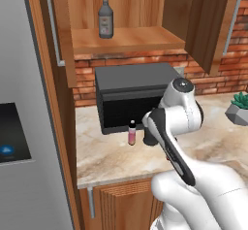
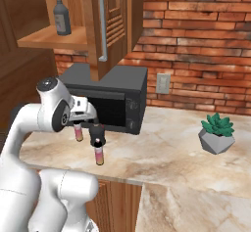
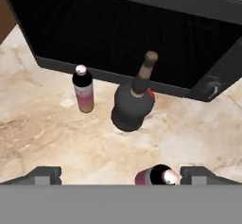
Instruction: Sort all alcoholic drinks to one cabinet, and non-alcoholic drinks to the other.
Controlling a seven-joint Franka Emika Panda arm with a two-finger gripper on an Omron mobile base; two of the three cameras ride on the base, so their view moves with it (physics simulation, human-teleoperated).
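Note:
The clear-grey liquor bottle [image 1: 105, 15] [image 2: 61, 13] with a red cap stands on the shelf floor of an open light-wood wall cabinet [image 1: 140, 37]. On the counter before the microwave stand the dark round-bellied bottle [image 3: 133, 102] [image 2: 98, 134] and, to its left, a small pink bottle [image 3: 83, 90] [image 1: 131, 133] [image 2: 78, 132]. A second pink bottle [image 3: 159, 176] [image 2: 99, 155] stands nearer the counter's front. My gripper [image 3: 121, 173] hangs open above it; its whitish-pink cap lies between the tips, close to the right finger [image 3: 198, 173], with no contact visible.
A black microwave [image 1: 133, 93] [image 2: 115, 96] sits under the cabinet against the brick wall. The open cabinet door [image 1: 213, 25] [image 2: 112, 20] juts out above it. A potted plant [image 2: 216, 133] stands to the right, and a grey fridge [image 1: 24, 127] stands at the left.

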